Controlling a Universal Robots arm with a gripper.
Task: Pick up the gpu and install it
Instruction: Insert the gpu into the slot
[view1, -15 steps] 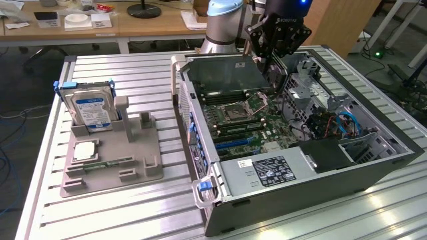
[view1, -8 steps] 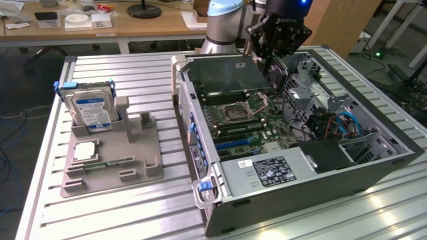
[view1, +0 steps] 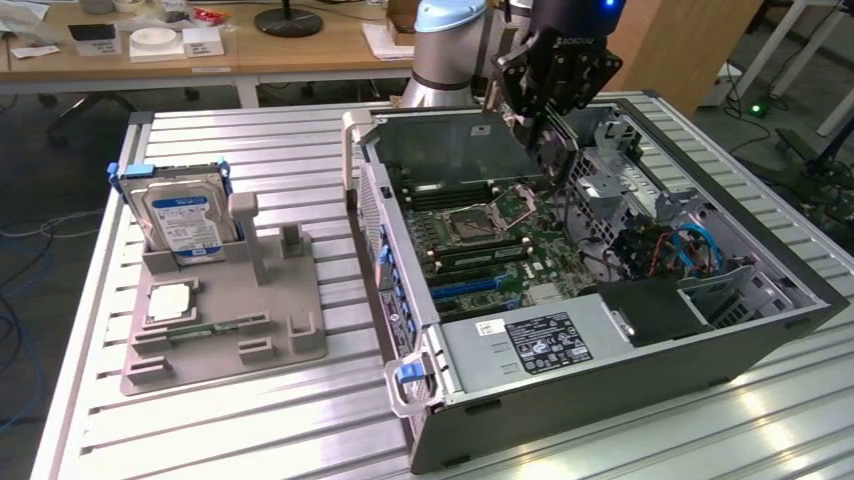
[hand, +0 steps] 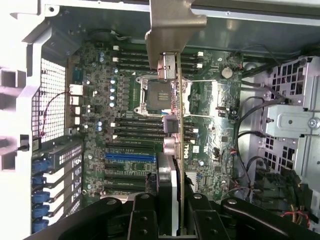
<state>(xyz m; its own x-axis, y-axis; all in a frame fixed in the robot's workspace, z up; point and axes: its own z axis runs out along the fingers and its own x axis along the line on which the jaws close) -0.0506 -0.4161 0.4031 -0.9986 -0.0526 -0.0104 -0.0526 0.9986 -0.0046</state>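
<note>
Dial reference: CPU socket (hand: 152, 92) at centre, twelve o'clock toward the bracket end of the gpu (hand: 172, 35).

The gripper (hand: 172, 217) sits at six o'clock, with its black fingers (hand: 142, 220) clamped on both faces of the gpu. The card is seen edge-on. It runs from six to twelve across the socket, with its silvery bracket at the far end.

The green motherboard (hand: 100, 125) lies behind.

- Seven o'clock: a blue slot (hand: 130, 156).
- Near eight: blue latches (hand: 42, 200).
- Nine: a perforated grille (hand: 52, 95).
- Three o'clock: black cables (hand: 250, 140) and a metal drive cage (hand: 295, 120).

Open-sided case (view1: 641, 395), cables (view1: 694, 245) beside motherboard (view1: 514, 250)
</note>
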